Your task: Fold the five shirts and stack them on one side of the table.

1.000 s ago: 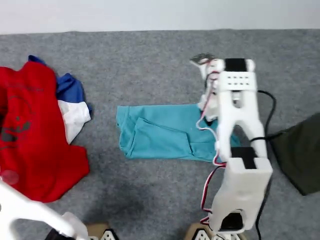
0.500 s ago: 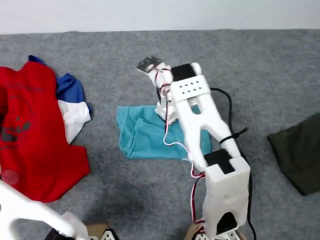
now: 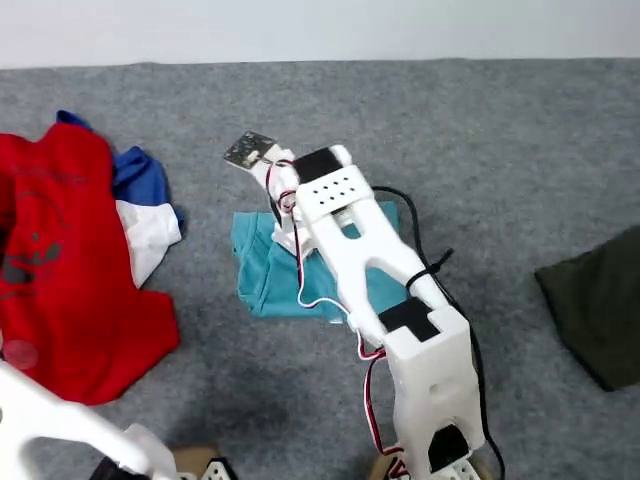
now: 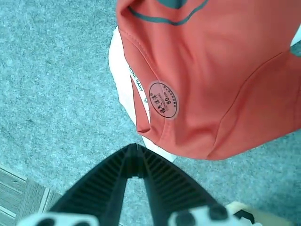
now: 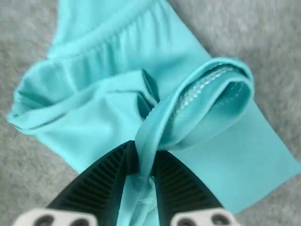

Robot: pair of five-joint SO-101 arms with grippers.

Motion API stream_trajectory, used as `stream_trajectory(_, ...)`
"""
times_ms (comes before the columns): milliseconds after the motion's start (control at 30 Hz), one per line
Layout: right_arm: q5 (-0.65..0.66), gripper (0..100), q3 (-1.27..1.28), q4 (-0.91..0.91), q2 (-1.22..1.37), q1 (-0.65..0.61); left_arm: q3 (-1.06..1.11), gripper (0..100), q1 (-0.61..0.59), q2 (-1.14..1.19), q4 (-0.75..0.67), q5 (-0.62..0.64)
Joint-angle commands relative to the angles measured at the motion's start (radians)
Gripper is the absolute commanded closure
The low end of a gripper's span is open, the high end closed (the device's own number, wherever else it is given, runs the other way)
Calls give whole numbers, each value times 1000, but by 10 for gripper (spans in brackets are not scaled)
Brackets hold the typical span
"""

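One teal shirt (image 5: 94,94) within right pincer (image 5: 141,153)

Swinging the right gripper (image 5: 141,157) leftward over the grey table (image 3: 500,150), from the right end of the teal shirt (image 3: 258,268) toward its left end. Dragging the pinched edge of cloth along, folding the shirt over itself and narrowing its spread.

White wall strip (image 3: 320,30) at back; pale wood-grain planks (image 4: 14,195), seams visible
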Motion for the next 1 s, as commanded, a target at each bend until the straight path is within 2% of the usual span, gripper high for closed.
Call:
stream_trajectory(0,-11,988,-129,-12,10,-22,-5,998,0,-32,0,0)
stream_trajectory(567,-14,988,-700,214,343,-94,-4,998,0,-32,0,0)
stream_trajectory(800,-11,986,-818,285,423,-117,-4,998,3,-32,0,0)
stream_trajectory(867,-12,954,-830,292,426,-120,-4,998,3,-32,0,0)
stream_trajectory(967,-14,838,-848,305,417,-134,-2,998,5,-32,0,0)
